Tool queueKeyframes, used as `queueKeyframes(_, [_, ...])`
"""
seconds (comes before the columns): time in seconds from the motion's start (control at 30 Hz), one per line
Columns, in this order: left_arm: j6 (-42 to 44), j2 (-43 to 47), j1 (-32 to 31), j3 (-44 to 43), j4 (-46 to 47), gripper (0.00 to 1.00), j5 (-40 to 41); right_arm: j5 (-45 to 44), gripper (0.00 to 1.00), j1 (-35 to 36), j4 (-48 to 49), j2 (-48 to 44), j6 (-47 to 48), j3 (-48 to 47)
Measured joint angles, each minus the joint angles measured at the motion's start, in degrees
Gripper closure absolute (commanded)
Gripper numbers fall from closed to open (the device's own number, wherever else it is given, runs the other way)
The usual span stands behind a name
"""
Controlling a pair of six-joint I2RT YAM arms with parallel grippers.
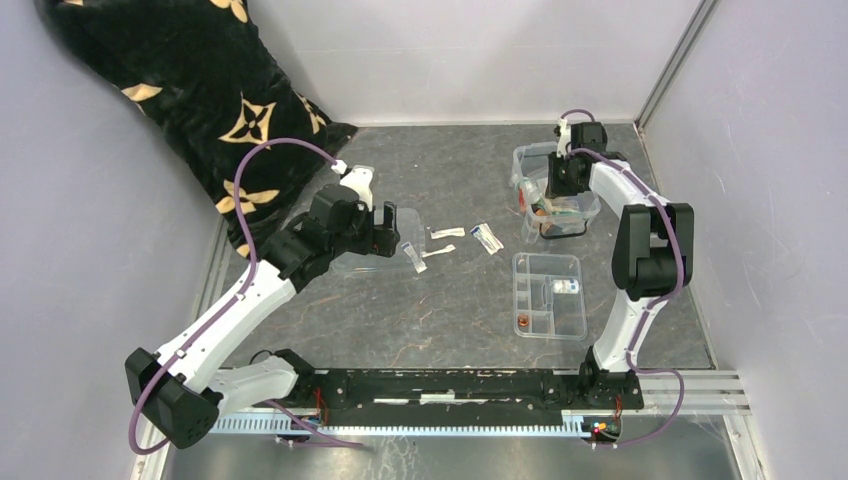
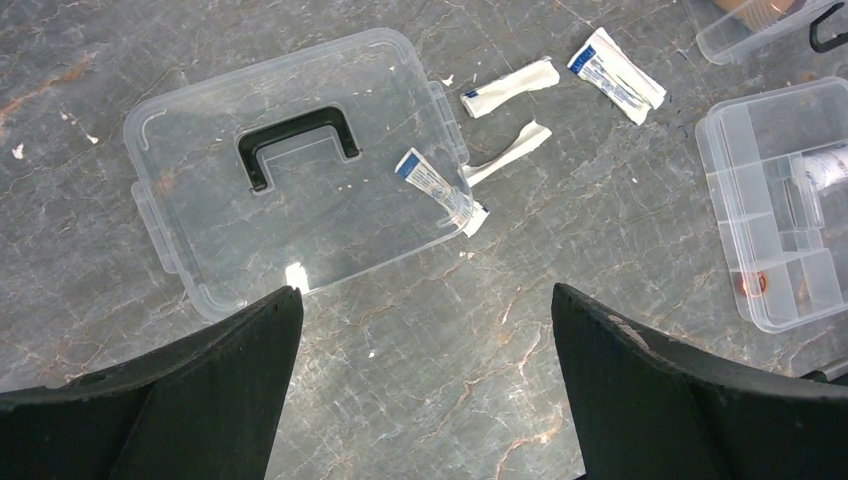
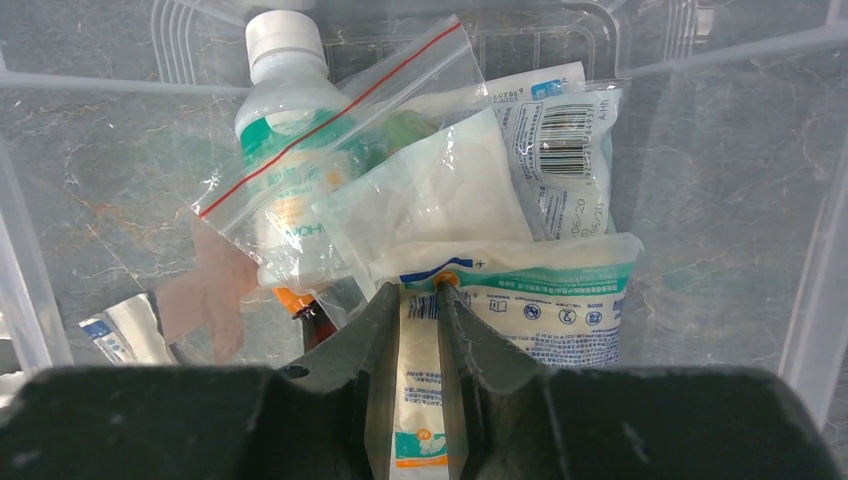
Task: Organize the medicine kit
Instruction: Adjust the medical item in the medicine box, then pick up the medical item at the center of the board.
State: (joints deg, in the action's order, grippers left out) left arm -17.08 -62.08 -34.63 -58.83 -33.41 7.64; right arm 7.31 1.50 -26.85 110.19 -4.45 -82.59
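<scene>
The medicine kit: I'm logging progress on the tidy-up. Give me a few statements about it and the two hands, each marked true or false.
1. The lid is clipped onto the box. False: it lies flat on the table, apart from the box.
2. The right hand grips a slim packet over the box. True.
3. The left hand holds a sachet. False: it is open and empty.
4. A white-capped bottle lies in the box. True.

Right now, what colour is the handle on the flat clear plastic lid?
Black handle on the clear lid, clearest in the left wrist view.
</scene>
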Motion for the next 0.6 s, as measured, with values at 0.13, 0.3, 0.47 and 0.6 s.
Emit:
queueKeyframes(0.13, [-0.6, 0.0, 0.0, 0.1, -0.1, 0.0, 1.3, -0.3, 0.71, 0.0, -0.3, -1.8, -0.1, 0.0])
queueKeyframes(0.3, [-2.0, -0.3, 0.0, 0.2, -0.4, 0.0, 3.9, -1.1, 0.65, 0.0, 0.3, -12.2, -1.1, 0.3])
queueKeyframes(0.47, [-5.0, -1.5, 0.0, 0.2, -0.3, 0.0, 7.2, 2.3, 0.63, 0.7, 2.6, -24.4, -2.9, 1.5])
queueKeyframes(0.6, [-7.8, -3.9, 0.3, 0.3, -0.3, 0.0, 9.0, 4.6, 0.62, 5.4, 2.7, -29.9, -2.8, 3.7])
